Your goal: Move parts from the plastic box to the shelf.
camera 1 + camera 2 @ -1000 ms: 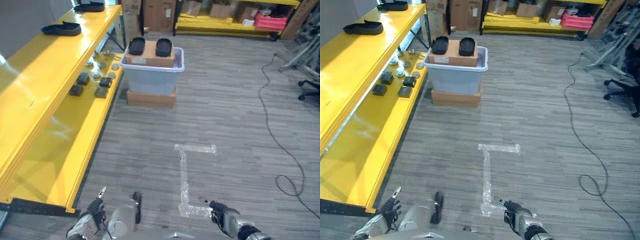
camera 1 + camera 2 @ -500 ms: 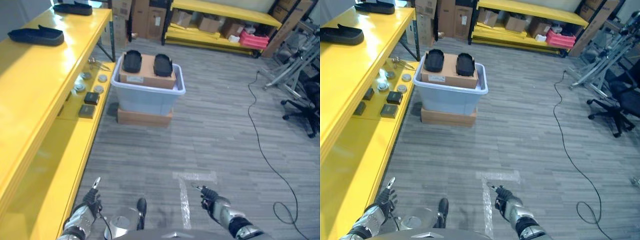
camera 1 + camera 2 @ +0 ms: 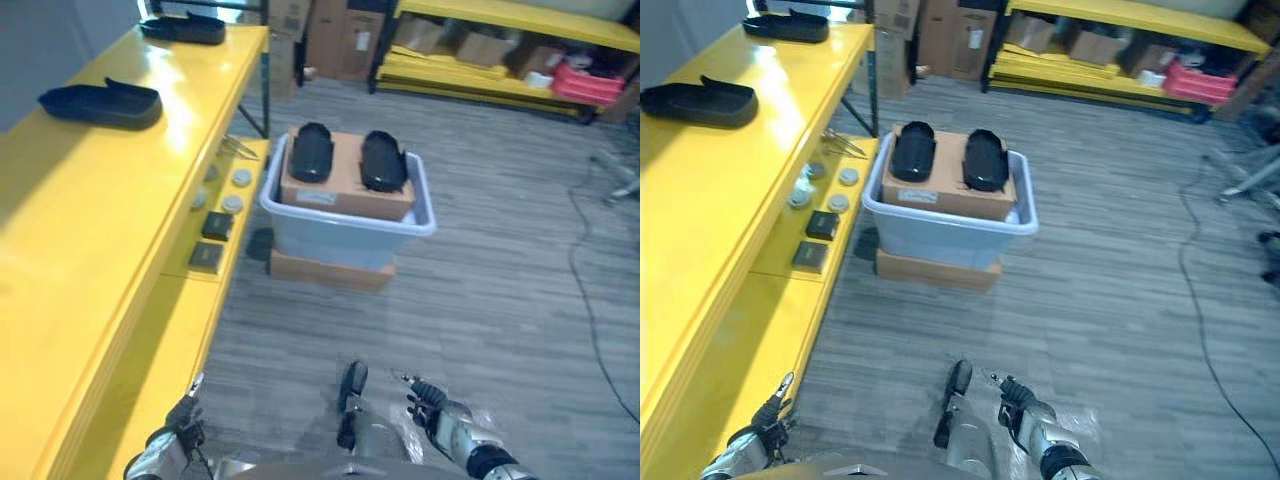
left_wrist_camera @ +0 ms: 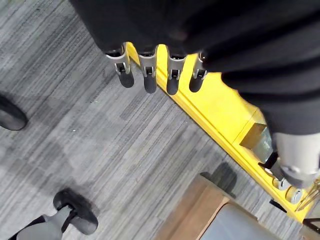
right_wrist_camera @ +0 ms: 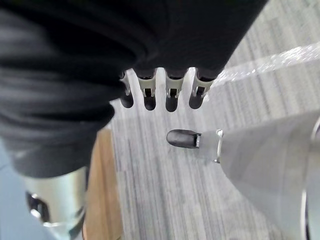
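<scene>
While both hands hang low and empty, you have the approach to the plastic box (image 3: 350,235) in hand, with no part lifted yet

Left hand (image 3: 183,425): at your lower left beside the yellow shelf (image 3: 90,200), fingers (image 4: 147,75) straight and apart, holding nothing.

Right hand (image 3: 432,408): low at your right over the floor (image 3: 500,300), fingers (image 5: 170,95) relaxed and apart, holding nothing.

Plastic box: ahead on the floor, seated on a flat brown carton (image 3: 330,270), just beside the shelf's lower deck.

Parts: two black parts (image 3: 910,152) lie side by side on a cardboard box (image 3: 345,195) that sits inside the plastic box. Two more black parts (image 3: 100,103) already rest on the shelf top.

Lower deck: small dark blocks (image 3: 216,226) and round metal pieces (image 3: 240,177) lie near the box.

Advice: close in squarely on the plastic box before you reach; judge your stop so both parts sit within easy reach. Take the part nearer the shelf with the left hand, closing round its long sides, and keep clear of the items on the lower deck
</scene>
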